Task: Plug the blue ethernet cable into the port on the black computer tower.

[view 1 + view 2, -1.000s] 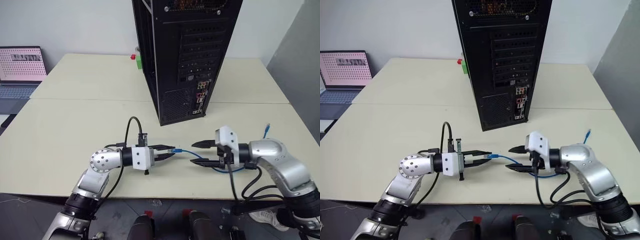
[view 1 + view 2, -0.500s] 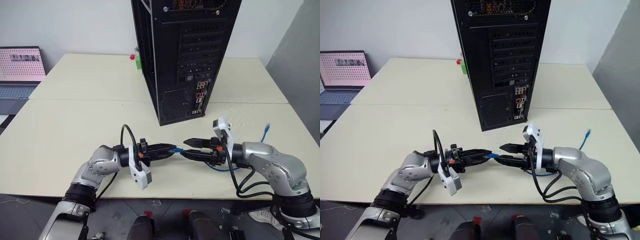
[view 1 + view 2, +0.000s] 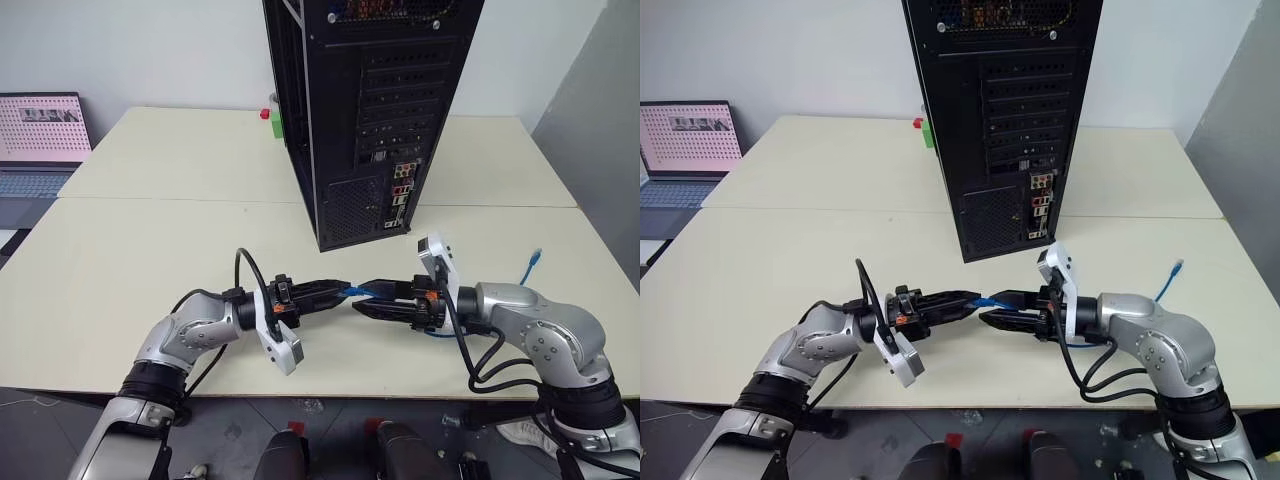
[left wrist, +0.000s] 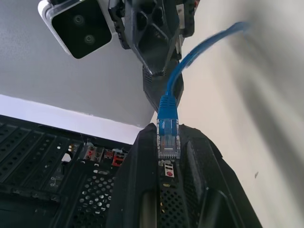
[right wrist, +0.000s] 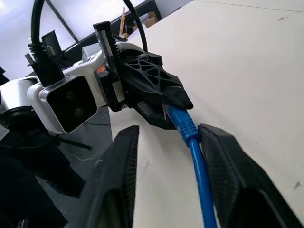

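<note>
Left wrist view: left tool [image 3: 335,293] pinches the blue ethernet cable [image 4: 167,114] at its plug. Right tool [image 5: 166,156], spread, straddles the cord, probably for a handover. Black computer tower [image 3: 375,110] at 12 o'clock on the desk [image 3: 150,240].

on the pale table [image 3: 790,260] we see the black computer tower [image 3: 1005,110] standing upright, its rear face toward us with a narrow strip of coloured connectors low on it. in front of it our two arms reach toward each other. the left gripper [image 3: 965,303] points toward the right arm, its fingers pressed together on the plug end of the blue ethernet cable [image 3: 987,301]. the right gripper [image 3: 992,308] faces it, its fingers parted around the cord just beside that plug. the cable's other end lies near the table's right edge. a laptop [image 3: 690,140] sits at the far left.
</note>
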Motion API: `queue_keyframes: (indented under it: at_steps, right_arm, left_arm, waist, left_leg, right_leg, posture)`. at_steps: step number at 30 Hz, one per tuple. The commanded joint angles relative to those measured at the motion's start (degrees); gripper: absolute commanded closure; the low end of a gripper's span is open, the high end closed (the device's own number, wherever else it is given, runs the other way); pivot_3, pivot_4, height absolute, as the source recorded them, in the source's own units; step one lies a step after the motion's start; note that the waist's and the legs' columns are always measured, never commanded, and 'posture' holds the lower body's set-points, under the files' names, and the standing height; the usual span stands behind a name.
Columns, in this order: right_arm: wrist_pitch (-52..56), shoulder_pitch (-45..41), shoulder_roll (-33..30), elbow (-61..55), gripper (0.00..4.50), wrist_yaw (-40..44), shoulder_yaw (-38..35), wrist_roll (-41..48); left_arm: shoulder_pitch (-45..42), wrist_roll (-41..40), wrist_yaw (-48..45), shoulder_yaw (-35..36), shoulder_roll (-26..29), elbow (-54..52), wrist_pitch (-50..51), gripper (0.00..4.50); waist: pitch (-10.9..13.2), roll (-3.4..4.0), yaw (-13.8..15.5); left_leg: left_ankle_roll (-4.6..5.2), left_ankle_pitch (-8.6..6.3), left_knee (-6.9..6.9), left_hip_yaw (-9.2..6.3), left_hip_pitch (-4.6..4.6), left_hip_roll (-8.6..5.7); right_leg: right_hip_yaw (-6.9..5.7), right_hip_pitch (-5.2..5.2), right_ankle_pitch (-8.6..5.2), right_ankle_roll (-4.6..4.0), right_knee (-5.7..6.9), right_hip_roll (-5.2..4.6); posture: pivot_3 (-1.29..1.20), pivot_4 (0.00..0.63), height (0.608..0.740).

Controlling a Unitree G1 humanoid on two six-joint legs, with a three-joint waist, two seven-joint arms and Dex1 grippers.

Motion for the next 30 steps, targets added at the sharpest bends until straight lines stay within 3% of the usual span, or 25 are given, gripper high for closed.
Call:
queue_keyframes:
  at_steps: [1, 5, 13, 15, 23, 29, 30]
  right_arm:
    - [-0.78, -1.25, 0.58, -0.53, 3.42, 0.00, 0.21, 0.44]
    - [-1.26, -1.68, 0.72, 0.06, 4.41, -0.12, 0.70, -0.13]
    - [-0.98, -2.56, 0.82, 1.19, 4.50, 0.24, 0.60, -0.36]
    - [-0.77, -2.83, 0.58, 1.39, 4.50, 0.51, 0.62, -0.36]
    - [-1.59, -2.41, -0.71, 0.49, 4.50, -0.11, 0.08, -1.00]
    - [-6.14, 1.96, -0.46, -5.06, 4.50, -9.40, -4.50, -6.31]
    - [-7.09, 2.53, 0.39, -5.65, 4.50, -11.68, -5.29, -7.40]
  left_arm:
    - [-0.74, 0.43, 2.23, -0.16, 0.64, -1.76, 0.04, 4.19]
    - [-0.56, 0.85, 3.30, -0.50, 0.82, -2.28, 0.27, 4.19]
    - [-0.33, 1.34, 4.51, -1.58, 0.95, -2.90, 0.71, 4.19]
    - [-0.24, -0.17, 3.76, -2.40, 1.18, -2.80, 2.20, 3.49]
    - [1.87, -11.27, -2.27, -5.86, 2.81, -2.88, 12.84, 1.85]
    - [9.15, -34.08, -10.25, -4.10, 1.41, -17.07, 43.27, 0.64]
    - [9.82, -35.69, -10.24, -3.53, 1.25, -19.93, 47.15, 0.64]
  waist:
    - [0.00, 0.00, 0.01]
    - [0.00, 0.00, 0.02]
    - [0.00, 0.01, 0.02]
    - [0.00, 0.01, 0.02]
    - [-0.01, 0.02, -0.02]
    - [0.00, 0.02, -0.05]
    - [0.00, 0.02, -0.09]
  left_leg:
    - [0.00, 0.00, 0.00, -0.03, -0.02, 0.01]
    - [0.00, 0.00, 0.00, -0.14, -0.07, 0.00]
    - [0.00, 0.00, 0.00, -0.19, -0.10, 0.00]
    - [0.00, 0.00, 0.00, -0.20, -0.10, 0.00]
    - [0.00, 0.00, 0.00, -0.22, -0.11, 0.01]
    - [0.00, 0.00, 0.01, -0.34, -0.18, 0.13]
    - [0.00, 0.00, 0.01, -0.36, -0.21, 0.11]
  right_leg:
    - [-0.04, 0.00, 0.00, 0.00, 0.00, -0.01]
    - [-0.19, 0.00, 0.00, 0.00, 0.00, -0.05]
    - [-0.26, 0.00, 0.00, -0.01, 0.00, -0.07]
    - [-0.27, 0.00, 0.00, -0.01, 0.00, -0.08]
    - [-0.29, 0.00, 0.00, -0.01, 0.01, -0.08]
    - [-0.35, -0.02, 0.00, -0.01, 0.03, -0.12]
    - [-0.37, -0.02, -0.01, -0.01, 0.01, -0.15]
  posture:
    - [0.00, 0.150, 0.740]
    - [0.00, 0.150, 0.740]
    - [0.00, 0.150, 0.740]
    - [0.00, 0.150, 0.740]
    - [0.00, 0.150, 0.740]
    - [0.00, 0.150, 0.740]
    - [0.00, 0.150, 0.740]
